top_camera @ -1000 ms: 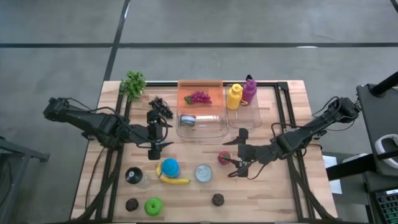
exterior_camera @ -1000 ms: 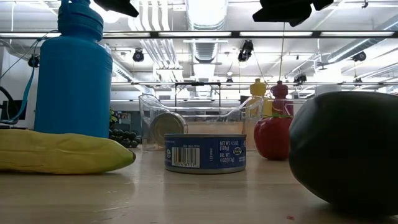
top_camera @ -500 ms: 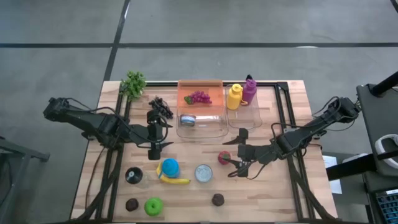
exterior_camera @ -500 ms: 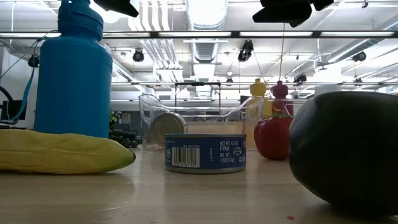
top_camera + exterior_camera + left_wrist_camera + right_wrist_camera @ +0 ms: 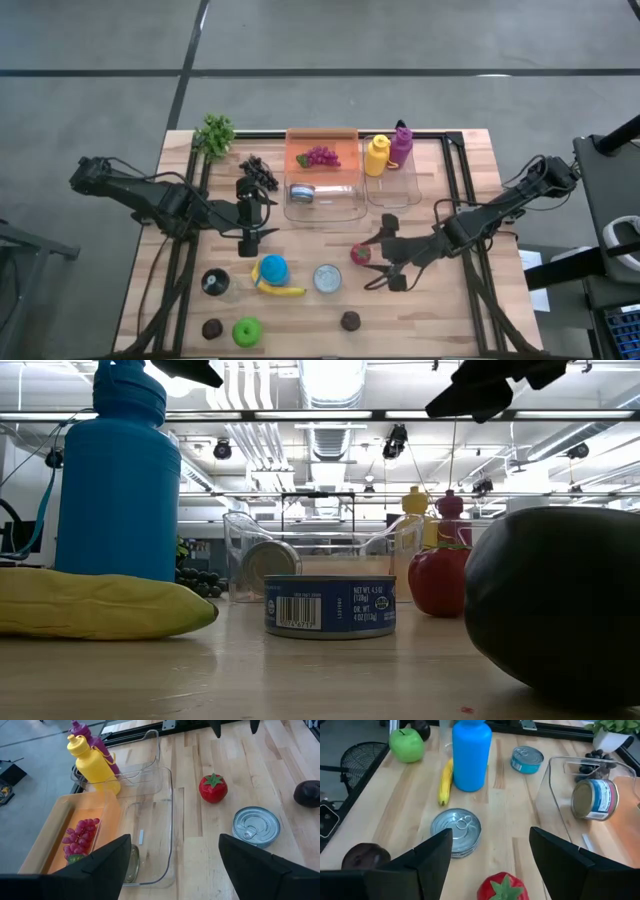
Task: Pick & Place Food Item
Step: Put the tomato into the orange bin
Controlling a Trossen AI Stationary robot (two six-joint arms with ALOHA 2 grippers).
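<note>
A red tomato (image 5: 360,253) rests on the wooden table (image 5: 460,300) right of centre; it also shows in the right wrist view (image 5: 504,889) and the left wrist view (image 5: 213,788). My right gripper (image 5: 380,254) is open, above the tomato and to its right, its fingers (image 5: 435,862) spread wide and touching nothing. My left gripper (image 5: 250,213) is open and empty left of the clear container (image 5: 323,200), which holds a tin lying on its side (image 5: 594,799). Purple grapes (image 5: 321,156) lie in an orange tray (image 5: 345,150).
A silver tin (image 5: 327,279), a blue bottle (image 5: 272,268), a banana (image 5: 280,291), a green apple (image 5: 246,331), two dark fruits (image 5: 350,321) and a small can (image 5: 214,282) lie near the front. A yellow bottle (image 5: 376,155) and a purple bottle (image 5: 400,145) stand in a second clear bin.
My right gripper has come down a little and turned slightly, staying open. The tomato and the other things have kept still.
</note>
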